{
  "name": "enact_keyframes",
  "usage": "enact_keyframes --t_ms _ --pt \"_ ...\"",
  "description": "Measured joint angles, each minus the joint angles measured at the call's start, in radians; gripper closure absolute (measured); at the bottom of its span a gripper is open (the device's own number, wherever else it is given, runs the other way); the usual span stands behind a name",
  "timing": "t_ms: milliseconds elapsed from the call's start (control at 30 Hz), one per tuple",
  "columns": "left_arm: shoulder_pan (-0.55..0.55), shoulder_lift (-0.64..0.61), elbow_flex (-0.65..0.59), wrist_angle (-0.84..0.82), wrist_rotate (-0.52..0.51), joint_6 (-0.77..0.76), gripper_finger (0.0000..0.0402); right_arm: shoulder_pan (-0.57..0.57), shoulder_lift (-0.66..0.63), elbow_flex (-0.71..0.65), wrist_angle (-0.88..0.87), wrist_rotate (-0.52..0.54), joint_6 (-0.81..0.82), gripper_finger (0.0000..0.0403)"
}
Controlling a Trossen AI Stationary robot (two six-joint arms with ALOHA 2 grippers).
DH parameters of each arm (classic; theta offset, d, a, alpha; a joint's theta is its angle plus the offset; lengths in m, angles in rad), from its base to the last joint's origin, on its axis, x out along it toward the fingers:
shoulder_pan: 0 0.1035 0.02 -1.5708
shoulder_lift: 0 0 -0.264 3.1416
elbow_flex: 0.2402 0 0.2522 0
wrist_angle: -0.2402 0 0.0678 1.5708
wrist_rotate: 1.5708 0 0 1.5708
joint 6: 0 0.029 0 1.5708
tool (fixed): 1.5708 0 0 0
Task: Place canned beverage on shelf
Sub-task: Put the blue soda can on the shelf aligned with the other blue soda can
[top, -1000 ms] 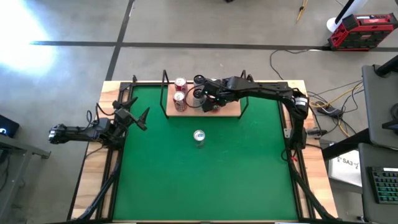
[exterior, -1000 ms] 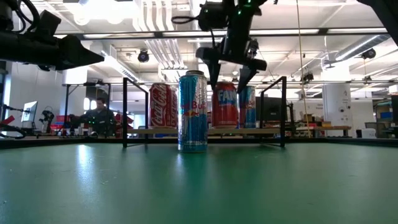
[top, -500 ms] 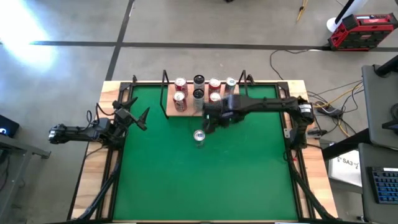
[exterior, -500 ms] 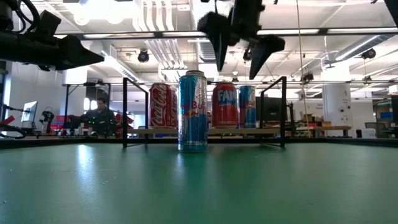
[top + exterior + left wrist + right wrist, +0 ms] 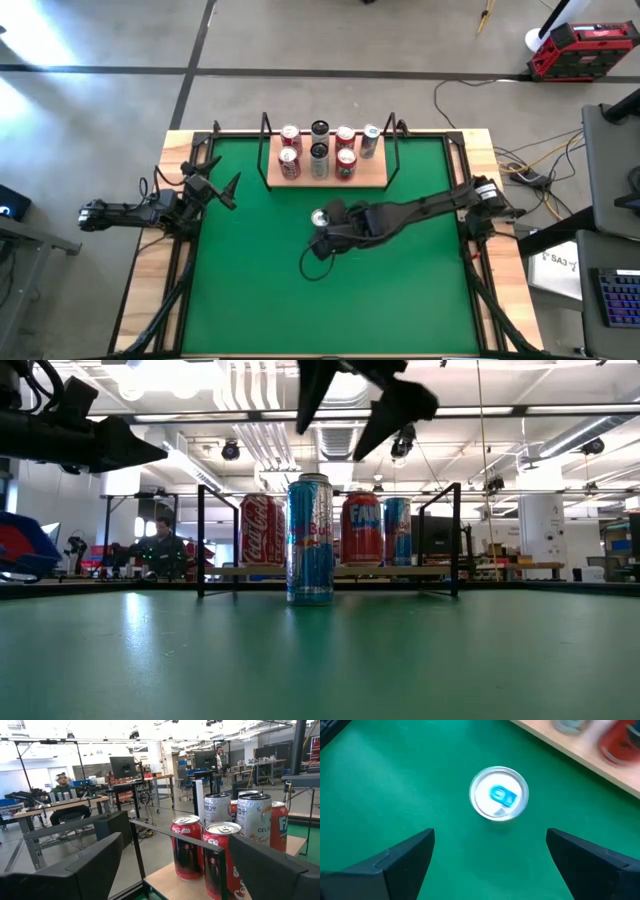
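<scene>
A large green mat (image 5: 260, 290) covers most of the pale wooden table (image 5: 150, 270) in the centre of the high view. Bare grey concrete floor (image 5: 300, 40) fills the upper part of that frame, crossed by a dark line. A red and black toolbox (image 5: 583, 48) sits at the upper right corner, and cables (image 5: 520, 165) trail at the right edge. At the left of the low view a seated person (image 5: 160, 550) works at a far bench under white ceiling ducts (image 5: 250, 400)
</scene>
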Motion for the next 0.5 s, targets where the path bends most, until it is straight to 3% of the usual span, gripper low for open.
enact_keyframes --t_ms 500 --pt "0.000 0.000 0.000 -0.001 0.000 0.000 0.0056 -0.030 0.084 -0.002 0.086 0.014 -0.078 0.0028"
